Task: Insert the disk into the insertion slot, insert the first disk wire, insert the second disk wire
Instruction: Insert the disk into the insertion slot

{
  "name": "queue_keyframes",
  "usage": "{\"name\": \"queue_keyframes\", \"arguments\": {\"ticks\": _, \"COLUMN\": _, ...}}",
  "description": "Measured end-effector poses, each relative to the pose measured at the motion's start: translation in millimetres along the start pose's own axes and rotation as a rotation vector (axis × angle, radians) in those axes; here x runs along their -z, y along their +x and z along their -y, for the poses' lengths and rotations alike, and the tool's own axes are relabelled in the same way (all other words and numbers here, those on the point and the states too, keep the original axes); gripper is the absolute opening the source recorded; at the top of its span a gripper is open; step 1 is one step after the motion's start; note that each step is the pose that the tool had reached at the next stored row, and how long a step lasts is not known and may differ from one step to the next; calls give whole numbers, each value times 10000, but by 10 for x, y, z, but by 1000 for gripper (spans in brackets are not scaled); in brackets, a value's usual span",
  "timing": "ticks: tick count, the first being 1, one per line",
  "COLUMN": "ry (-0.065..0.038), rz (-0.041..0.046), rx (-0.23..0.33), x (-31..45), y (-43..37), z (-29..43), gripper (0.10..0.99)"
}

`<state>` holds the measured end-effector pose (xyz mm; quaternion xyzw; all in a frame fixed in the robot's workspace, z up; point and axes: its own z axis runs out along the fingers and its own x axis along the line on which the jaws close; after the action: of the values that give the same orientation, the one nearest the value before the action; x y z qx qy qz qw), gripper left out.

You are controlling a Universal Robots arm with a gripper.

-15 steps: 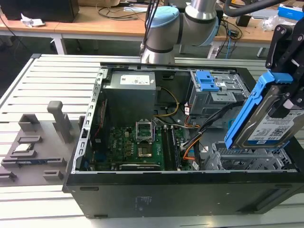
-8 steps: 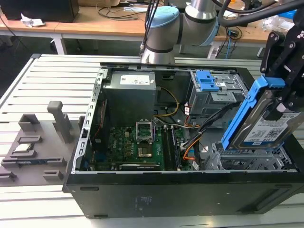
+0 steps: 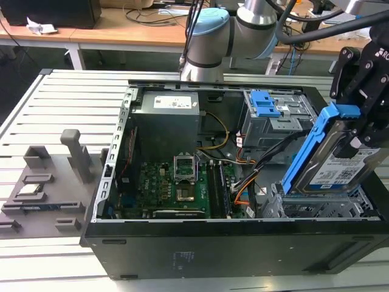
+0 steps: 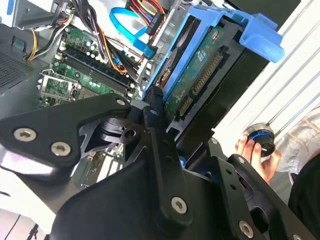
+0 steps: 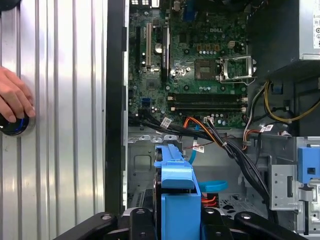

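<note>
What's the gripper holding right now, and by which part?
The gripper holds the disk near its raised end, jaws shut on the blue carrier.

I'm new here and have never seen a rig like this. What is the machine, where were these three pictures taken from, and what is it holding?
It is one robot arm with a gripper. The exterior view comes from a camera off the arm; both wrist views ride on the arm. On the ribbed table lies an open computer case. The gripper holds the disk, in its blue carrier, tilted over the insertion slot, not yet seated. A person's hand rests on a knob.
</note>
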<state>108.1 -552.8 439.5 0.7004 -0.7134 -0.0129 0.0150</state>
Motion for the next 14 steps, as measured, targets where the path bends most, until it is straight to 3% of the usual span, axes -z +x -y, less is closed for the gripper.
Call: {"name": "queue_keyframes", "arguments": {"ticks": 14, "ry": 0, "rz": 1, "rx": -70, "x": -155, "y": -35, "z": -15, "gripper": 361}}
